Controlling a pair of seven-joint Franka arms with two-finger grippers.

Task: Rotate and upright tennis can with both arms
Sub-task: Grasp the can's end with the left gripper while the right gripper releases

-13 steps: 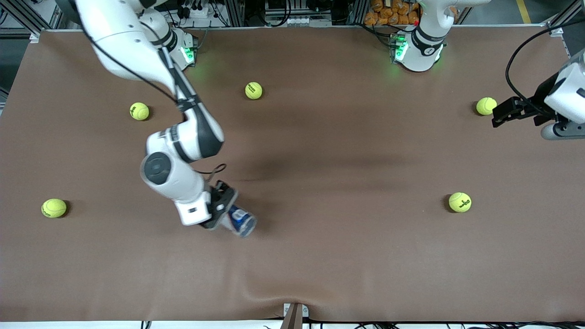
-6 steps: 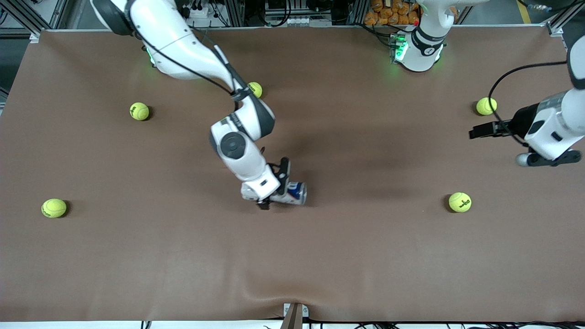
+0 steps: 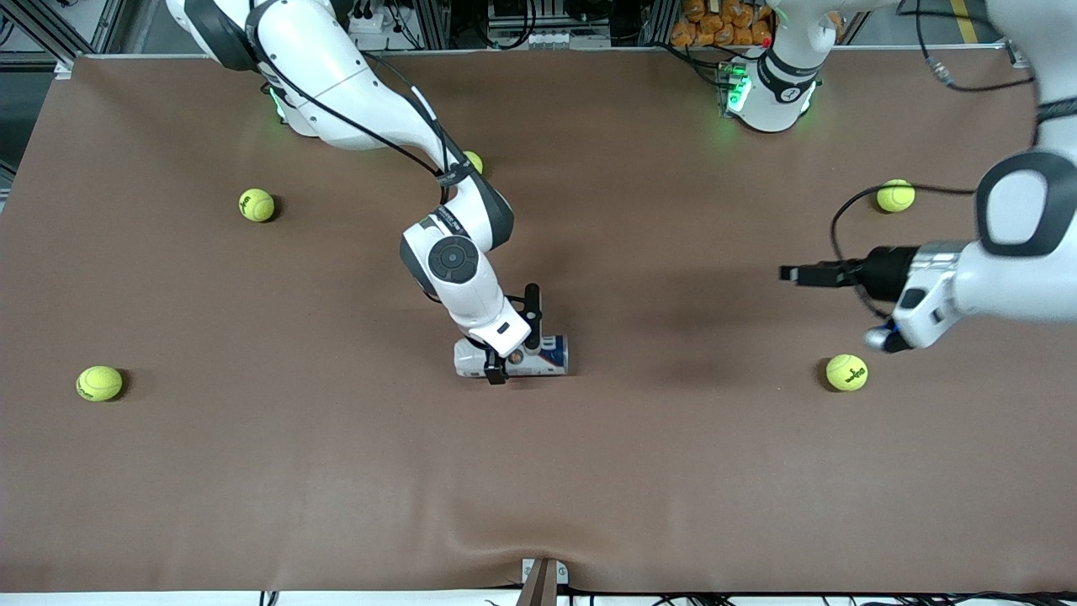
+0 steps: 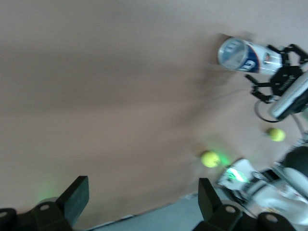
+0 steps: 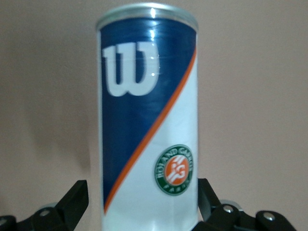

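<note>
Tennis can (image 3: pixel 538 357) lies flat mid-counter (image 3: pixel 252 471); I see my right pincer (image 3: pixel 515 337) spread astride it, left pincer (image 3: pixel 795 273) hovering wide, empty.

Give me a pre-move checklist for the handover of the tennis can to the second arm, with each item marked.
1. Tennis can lying on its side on the table, not upright: ok as a starting state; task not done.
2. Right hand straddles the can, fingers spread beside it: ok. In the right wrist view a gap shows between the left finger and the label, so no grip: ok for release.
3. Left hand open, pointing toward the can, in the air over bare table: ok.
4. Path between left hand and can free of tennis balls: ok; the closest ball lies nearer the front camera, under the left arm.
5. Can's open end facing the left hand: ok.
</note>
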